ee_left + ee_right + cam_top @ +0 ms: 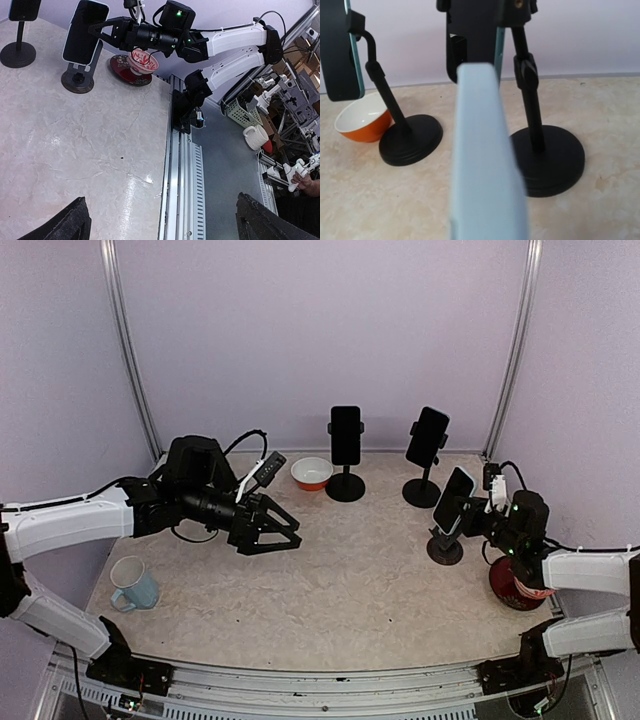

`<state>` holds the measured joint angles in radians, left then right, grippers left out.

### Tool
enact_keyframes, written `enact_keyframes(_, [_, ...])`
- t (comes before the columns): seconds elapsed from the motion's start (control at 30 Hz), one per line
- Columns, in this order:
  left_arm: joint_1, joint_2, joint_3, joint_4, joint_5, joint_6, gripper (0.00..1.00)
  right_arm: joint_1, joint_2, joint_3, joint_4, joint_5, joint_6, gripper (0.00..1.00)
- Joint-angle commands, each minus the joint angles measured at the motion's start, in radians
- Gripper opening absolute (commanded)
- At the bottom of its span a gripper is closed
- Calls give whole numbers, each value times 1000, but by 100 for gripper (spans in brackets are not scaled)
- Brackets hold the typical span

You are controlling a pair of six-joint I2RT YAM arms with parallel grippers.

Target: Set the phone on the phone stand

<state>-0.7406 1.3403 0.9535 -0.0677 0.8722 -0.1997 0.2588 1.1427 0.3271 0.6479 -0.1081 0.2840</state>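
Note:
A dark phone [454,499] with a pale blue case leans tilted on top of the small black phone stand [445,549] at the right of the table. My right gripper [478,508] reaches in from the right and is shut on the phone's side. The left wrist view shows the same grip, with the right gripper [98,29] on the phone [85,31] above the stand [77,80]. In the right wrist view the phone's pale edge [487,160] fills the middle and hides the fingers. My left gripper [290,535] hovers open and holds nothing over the table's left middle.
Two taller black stands [345,485] [421,492] at the back each carry a phone. An orange bowl [312,472] sits left of them. A blue mug [132,583] stands front left. A patterned bowl on a red plate [515,585] lies under the right arm.

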Motion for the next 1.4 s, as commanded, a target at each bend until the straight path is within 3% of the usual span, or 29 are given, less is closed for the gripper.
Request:
enact_keyframes(0.0, [7, 21, 17, 17, 18, 19, 99, 7, -59, -10, 50, 24, 31, 0])
enact_keyframes(0.67, [17, 80, 48, 28, 43, 23, 99, 16, -140, -83, -34, -8, 77, 0])
enact_keyframes(1.37, [3, 50, 25, 39, 27, 4, 99, 16, -42, -152, 177, 42, 78, 0])
